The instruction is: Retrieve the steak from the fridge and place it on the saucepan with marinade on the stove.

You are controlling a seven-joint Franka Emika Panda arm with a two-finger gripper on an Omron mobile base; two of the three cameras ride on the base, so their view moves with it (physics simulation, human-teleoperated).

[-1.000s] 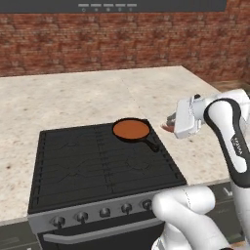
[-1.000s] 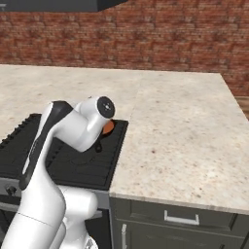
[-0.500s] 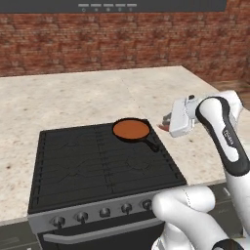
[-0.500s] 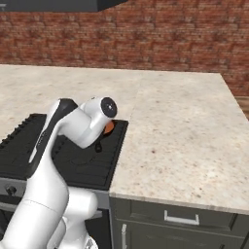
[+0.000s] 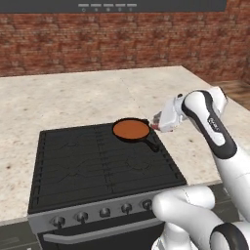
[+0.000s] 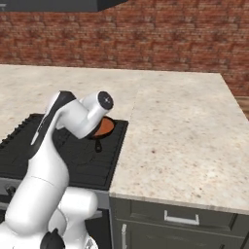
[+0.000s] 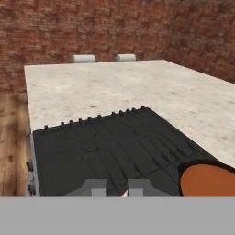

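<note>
The black-topped stove (image 5: 97,161) holds the small dark saucepan (image 5: 131,129) at its back right, filled with flat orange-brown marinade (image 5: 131,129). My gripper (image 5: 157,120) hovers just right of the pan's rim, above its short black handle (image 5: 151,142). It is shut on the steak (image 5: 156,118), which shows as a small pink-red sliver at the fingertips. In the hand view the gripper (image 7: 117,188) looks across the stove (image 7: 110,142), with the saucepan (image 7: 209,180) at lower right. From the right base my arm hides most of the saucepan (image 6: 104,128). The fridge is out of view.
Beige stone counter (image 5: 88,97) surrounds the stove, with a wide stretch on the right (image 6: 180,126). A brick wall (image 5: 122,39) stands behind and a hood (image 5: 107,6) hangs above. Dark knobs (image 5: 105,212) line the stove front. Cabinet drawers (image 6: 182,219) sit below the counter.
My arm has swung left, carrying the shut gripper and steak from over the counter toward the saucepan's right rim. The pan has not moved.
</note>
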